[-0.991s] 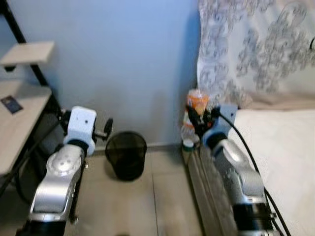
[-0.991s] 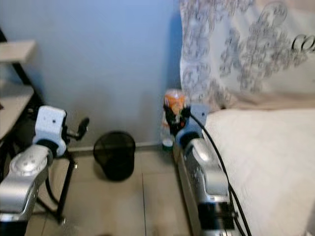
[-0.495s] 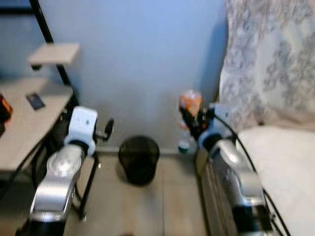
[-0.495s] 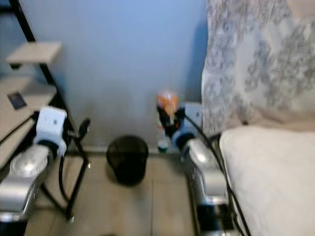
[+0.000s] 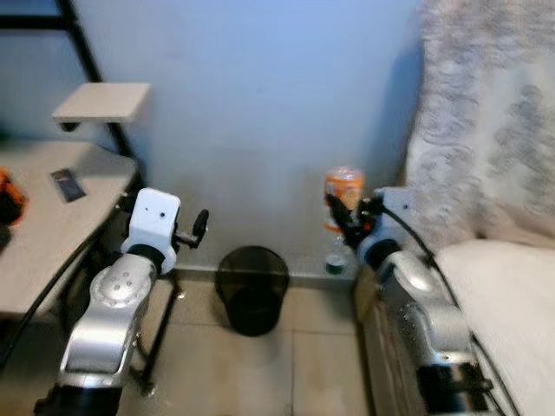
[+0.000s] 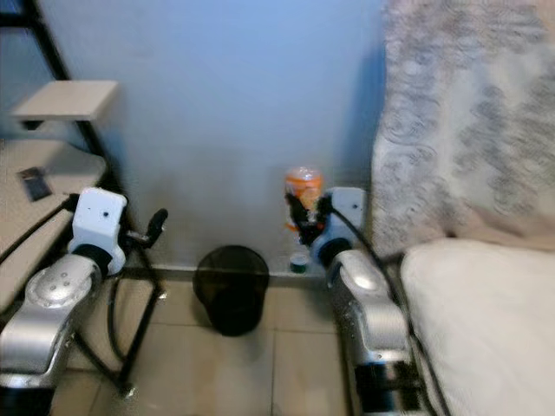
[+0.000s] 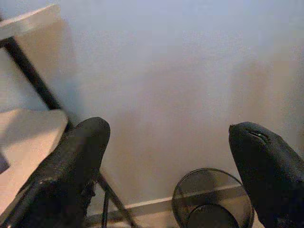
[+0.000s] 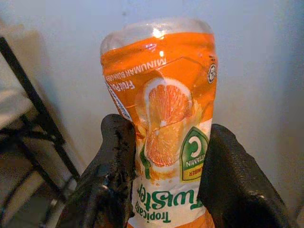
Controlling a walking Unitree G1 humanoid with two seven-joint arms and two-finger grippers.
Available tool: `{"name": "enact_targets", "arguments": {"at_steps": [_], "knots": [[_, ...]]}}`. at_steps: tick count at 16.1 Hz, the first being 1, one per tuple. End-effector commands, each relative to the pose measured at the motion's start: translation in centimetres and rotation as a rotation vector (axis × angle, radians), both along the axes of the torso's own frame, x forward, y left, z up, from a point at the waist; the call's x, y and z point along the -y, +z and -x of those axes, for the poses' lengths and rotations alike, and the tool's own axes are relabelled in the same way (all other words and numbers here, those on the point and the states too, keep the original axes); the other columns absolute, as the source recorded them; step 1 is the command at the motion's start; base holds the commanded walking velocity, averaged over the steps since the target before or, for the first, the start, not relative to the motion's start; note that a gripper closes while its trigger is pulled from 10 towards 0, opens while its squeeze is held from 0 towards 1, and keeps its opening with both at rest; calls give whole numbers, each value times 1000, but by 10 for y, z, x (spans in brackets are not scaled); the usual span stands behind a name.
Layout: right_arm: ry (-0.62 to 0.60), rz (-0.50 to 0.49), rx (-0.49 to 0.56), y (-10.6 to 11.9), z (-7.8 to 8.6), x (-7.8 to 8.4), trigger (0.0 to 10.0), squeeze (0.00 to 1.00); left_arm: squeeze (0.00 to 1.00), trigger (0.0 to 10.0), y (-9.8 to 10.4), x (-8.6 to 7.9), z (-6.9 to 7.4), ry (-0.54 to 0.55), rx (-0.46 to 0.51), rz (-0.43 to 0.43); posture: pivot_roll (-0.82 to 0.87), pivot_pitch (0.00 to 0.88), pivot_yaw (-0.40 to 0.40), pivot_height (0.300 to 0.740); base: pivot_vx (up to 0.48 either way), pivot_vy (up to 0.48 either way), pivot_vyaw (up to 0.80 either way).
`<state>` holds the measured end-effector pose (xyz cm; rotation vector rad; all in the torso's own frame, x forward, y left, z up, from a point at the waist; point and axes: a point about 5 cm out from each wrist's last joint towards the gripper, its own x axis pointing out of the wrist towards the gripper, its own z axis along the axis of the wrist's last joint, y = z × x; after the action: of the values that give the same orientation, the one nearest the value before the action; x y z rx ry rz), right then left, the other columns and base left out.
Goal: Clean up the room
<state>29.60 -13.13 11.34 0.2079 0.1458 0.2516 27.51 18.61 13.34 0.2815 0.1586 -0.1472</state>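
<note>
Blue wall (image 5: pixel 260 104) behind black bin (image 5: pixel 252 289) on floor; orange bottle (image 8: pixel 161 128) is clamped by raised right gripper (image 8: pixel 164 190), left gripper (image 7: pixel 166 166) held wide

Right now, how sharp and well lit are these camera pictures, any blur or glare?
Both eye views are soft and slightly blurred, most on the patterned bedding. The right wrist view is sharpest: the orange bottle label is readable, with small glare spots near its upper end. The left wrist view is dimmer, its fingers dark and featureless against the wall above the black bin.
</note>
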Motion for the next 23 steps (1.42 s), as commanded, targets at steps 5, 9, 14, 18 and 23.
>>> {"name": "enact_targets", "arguments": {"at_steps": [5,9,14,18,23], "knots": [[6,11,6,-1,1,-5,10000,0,125,10000,2,-4,1,24,15,-11,-37,0,9,740,307,0,0],[11,0,6,-1,1,-6,10000,0,110,10000,3,-3,1,30,39,6,-37,0,9,740,183,0,0],[24,-24,-2,-1,1,-8,10000,0,137,10000,5,0,1,3,55,13,-37,0,10,740,294,0,0],[16,-23,-8,-2,1,-6,10000,0,325,10000,5,-1,1,-11,39,18,-35,0,9,740,334,0,584],[9,-40,-6,0,1,-5,10000,0,306,10000,3,-2,1,-15,25,10,-34,0,9,740,379,0,0]]}}
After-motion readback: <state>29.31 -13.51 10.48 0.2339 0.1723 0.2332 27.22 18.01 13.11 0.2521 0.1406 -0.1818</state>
